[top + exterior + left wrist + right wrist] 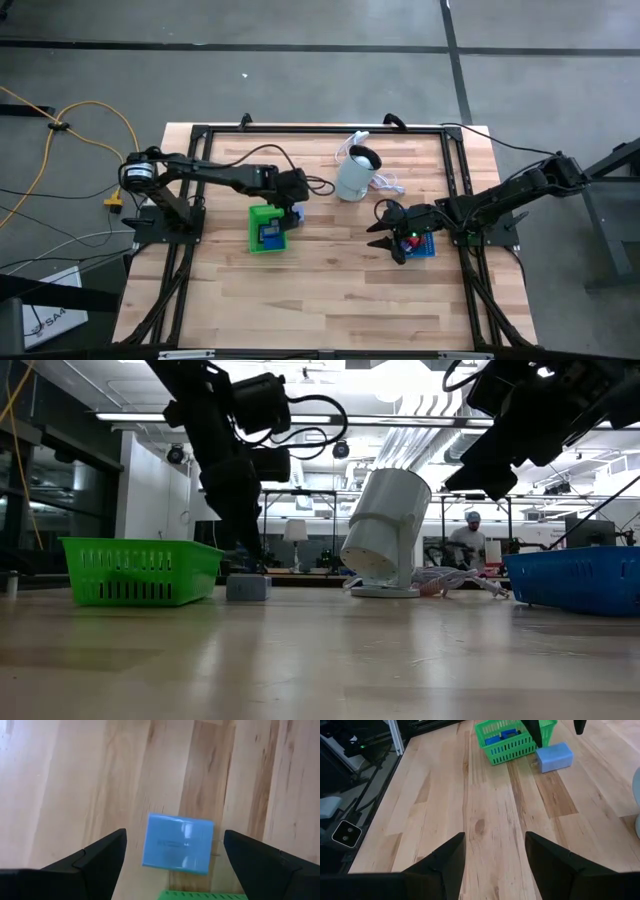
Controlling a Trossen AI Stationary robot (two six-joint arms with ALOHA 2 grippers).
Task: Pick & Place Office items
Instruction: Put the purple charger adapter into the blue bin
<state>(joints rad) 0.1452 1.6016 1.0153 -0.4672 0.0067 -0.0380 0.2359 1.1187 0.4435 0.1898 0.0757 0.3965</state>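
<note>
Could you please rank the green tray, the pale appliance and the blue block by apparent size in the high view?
1. Green tray and appliance: look alike, unsure.
2. Blue block, partly under the arm: smallest.

Overhead, table-level and two wrist cameras all catch the green tray (267, 228) and pale blue block (178, 843).

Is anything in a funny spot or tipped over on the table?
Yes. The pale cylindrical appliance leans tilted on its base instead of upright. A light blue rectangular block lies on the wood just outside the green slotted plastic tray, beneath the left pincer.
</note>
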